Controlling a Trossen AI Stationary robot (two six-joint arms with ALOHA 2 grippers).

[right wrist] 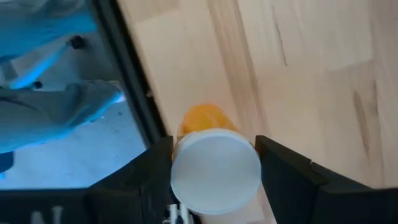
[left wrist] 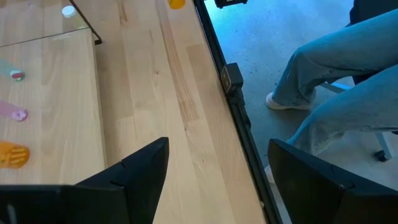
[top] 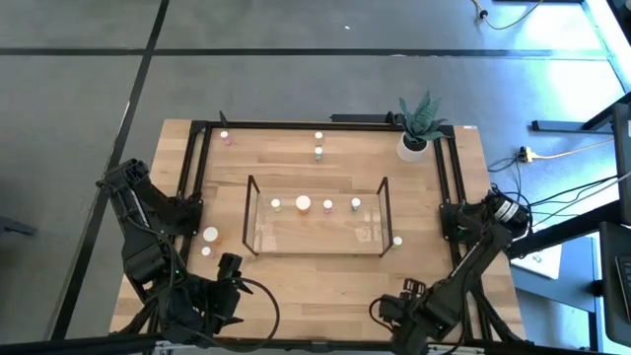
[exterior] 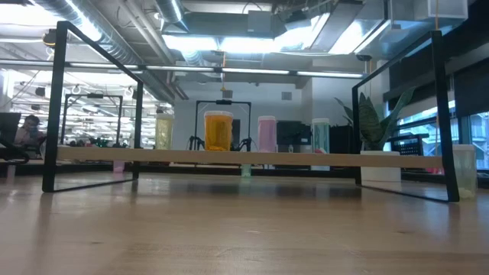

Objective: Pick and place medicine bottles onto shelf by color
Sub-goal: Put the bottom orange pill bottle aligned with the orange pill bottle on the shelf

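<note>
Orange bottle (right wrist: 214,171) held white cap up between fingers of right gripper (right wrist: 214,180), shelf (top: 317,240) lying ahead; left gripper (left wrist: 214,180) open, empty.

The high view looks straight down on the desk (top: 325,271); the low view looks level across it, sharing the shelf (top: 317,217).

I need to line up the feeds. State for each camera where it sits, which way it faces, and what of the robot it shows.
High view: overhead, straight down on the shelf; both arms show.
Low view: table height, level through the shelf at four bottles; no robot parts.
Left wrist view: past the open left pincer toward the table edge and a person's legs.
Right wrist view: down on an orange bottle between the right pincer's fingers.
High and low share the shelf.
</note>
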